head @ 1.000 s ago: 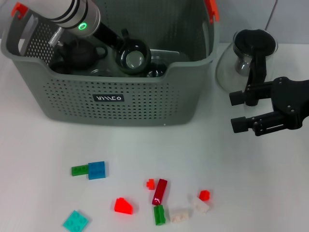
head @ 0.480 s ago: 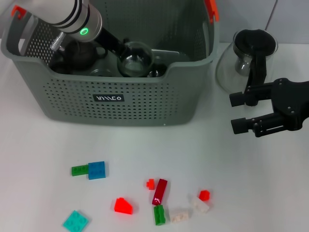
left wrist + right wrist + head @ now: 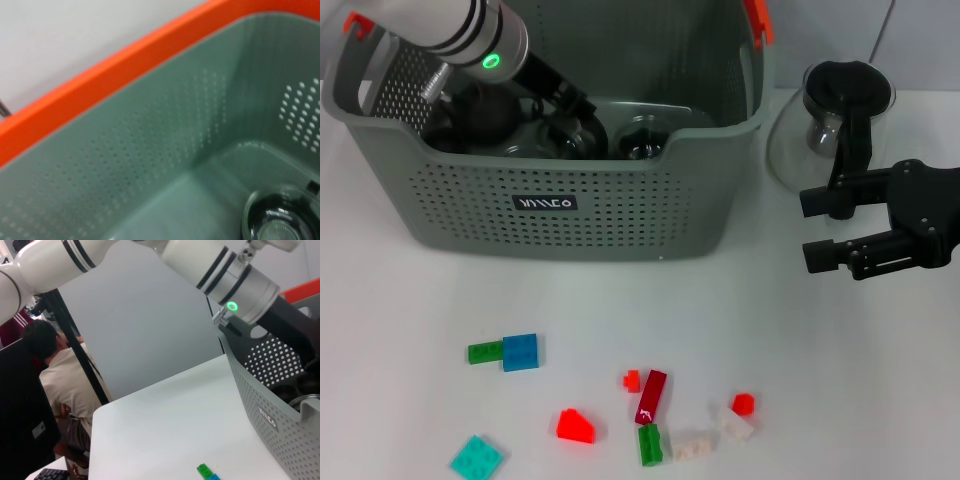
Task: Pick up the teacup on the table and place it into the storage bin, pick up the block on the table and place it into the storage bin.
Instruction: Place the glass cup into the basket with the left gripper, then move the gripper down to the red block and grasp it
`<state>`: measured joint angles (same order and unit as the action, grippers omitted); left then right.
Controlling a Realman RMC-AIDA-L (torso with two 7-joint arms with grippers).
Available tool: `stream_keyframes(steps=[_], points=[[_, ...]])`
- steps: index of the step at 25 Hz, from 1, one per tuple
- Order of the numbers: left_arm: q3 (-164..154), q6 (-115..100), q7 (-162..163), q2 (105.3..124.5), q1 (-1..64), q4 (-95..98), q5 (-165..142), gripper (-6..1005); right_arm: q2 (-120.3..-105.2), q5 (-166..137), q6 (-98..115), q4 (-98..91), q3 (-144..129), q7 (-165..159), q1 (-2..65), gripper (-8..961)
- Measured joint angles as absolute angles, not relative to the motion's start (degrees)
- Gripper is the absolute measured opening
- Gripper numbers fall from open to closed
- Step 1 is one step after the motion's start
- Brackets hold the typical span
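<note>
Your left gripper (image 3: 570,105) reaches deep into the storage bin (image 3: 550,200) among dark teaware; its jaws are hidden. Right gripper (image 3: 815,230) hovers open beside the glass pot (image 3: 835,110). Blocks (image 3: 520,352) lie on the desk (image 3: 840,380).

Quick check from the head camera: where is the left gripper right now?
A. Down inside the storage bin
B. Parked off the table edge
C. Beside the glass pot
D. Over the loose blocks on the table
A. The left gripper reaches down inside the storage bin among the dark teaware, while the blocks lie on the table in front of the bin and the right gripper hangs by the glass pot.
</note>
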<state>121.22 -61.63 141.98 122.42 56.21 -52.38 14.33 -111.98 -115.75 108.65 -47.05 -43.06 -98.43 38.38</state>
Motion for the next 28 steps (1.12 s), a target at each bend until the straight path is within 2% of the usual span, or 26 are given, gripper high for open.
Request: stream_keyframes(steps=[5, 9, 16, 28], points=[[121.7, -63.7, 142.4, 123.88, 52.7, -62.4, 15.0, 671, -111.9, -115.7, 108.5, -47.0, -43.0, -98.2, 38.3, 854], [121.8, -68.2, 142.4, 124.38, 49.5, -71.1, 18.2, 724, -111.89, -115.7, 108.4, -47.1, -43.0, -98.0, 38.3, 854], [127.1, -81.7, 137.3, 123.48, 40.4, -83.5, 43.0, 816, -111.8, -115.6, 108.4, -47.0, -43.0, -97.6, 38.5, 855], [145.1, -109.6, 119.4, 122.52, 30.2, -79.0, 73.3, 811, -111.79, -115.6, 108.5, -46.8, -43.0, -95.5, 38.4, 854]])
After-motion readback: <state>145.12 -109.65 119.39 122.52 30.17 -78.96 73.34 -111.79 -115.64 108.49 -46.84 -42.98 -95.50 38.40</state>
